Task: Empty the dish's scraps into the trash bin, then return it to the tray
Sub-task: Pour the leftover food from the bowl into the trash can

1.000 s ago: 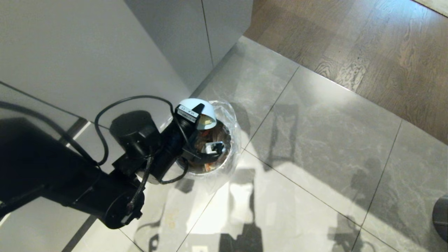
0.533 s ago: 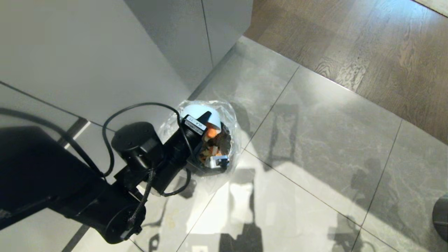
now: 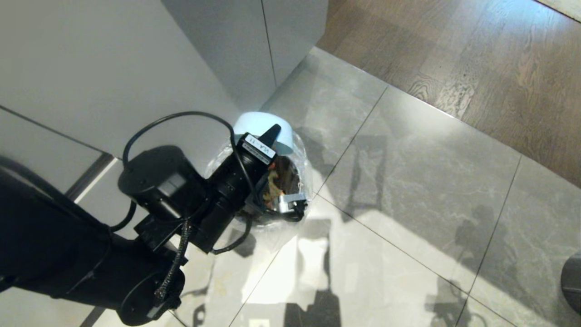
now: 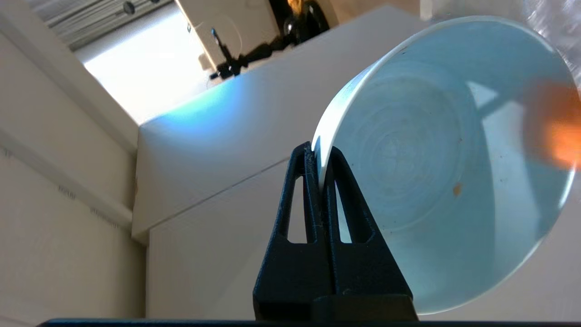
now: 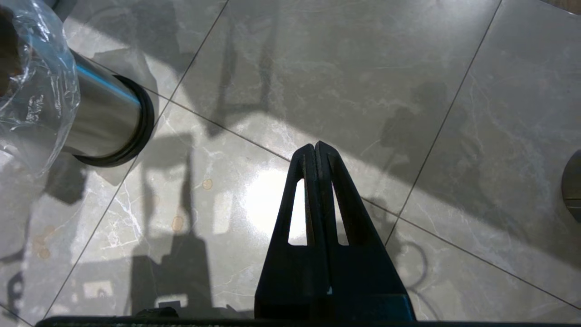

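I have the dish point(image 3: 259, 128) pinched by its rim in the left gripper point(image 4: 320, 156), fingers closed on the thin wall, one inside and one outside, and it hangs tipped nearly upside down just over the trash bin point(image 3: 297, 217), at about twelve o'clock of the bin's mouth in the head view. In the left wrist view the bowl's inside looks almost bare; one small orange fleck clings low on the wall, and a blurred orange piece point(image 4: 556, 131) sits at three o'clock by the rim, whether stuck or falling I cannot tell. My first worry is the grip: only the tips bite on a smooth rim, so a sharp shake or a quick wrist turn could let the dish slip and drop into the bin or onto the floor tiles point(image 3: 408, 181). Second, the dish hovers toward the far edge of the liner bag point(image 3: 303, 156), next to the cabinet point(image 3: 136, 68); any scraps that let go late could land outside the bag. Third, righting the bowl too soon would carry that clinging bit along to the tray, which is in none of my views. The right gripper point(image 5: 316, 150) hangs idle over the tiles with its fingers closed on nothing, the bin at ten o'clock of it, well apart.
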